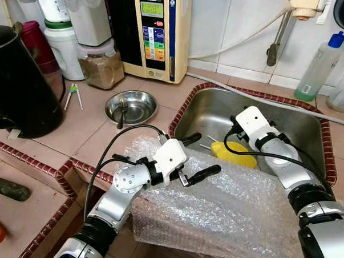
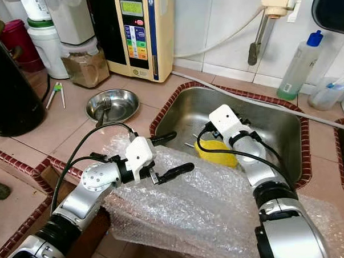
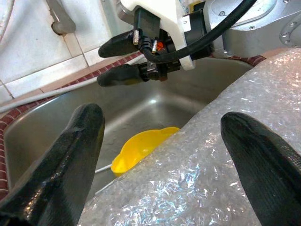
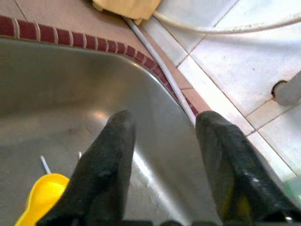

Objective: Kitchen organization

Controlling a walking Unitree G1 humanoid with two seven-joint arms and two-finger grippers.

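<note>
A yellow scoop (image 1: 233, 155) lies on the sink (image 1: 309, 129) floor, partly under bubble wrap (image 1: 237, 206). The right gripper (image 3: 123, 60) hangs above and to one side of it, fingers apart and empty; it should move back over the scoop, tilt down and close on the rim. The left gripper (image 1: 198, 159) hovers wide open over the wrap.

Bright, even light; sharp frames, glinting sink (image 1: 309, 121).

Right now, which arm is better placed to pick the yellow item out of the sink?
Right, probably. Its tool hangs open over the sink, to one side of the yellow item; the left tool is over the bubble wrap.
</note>
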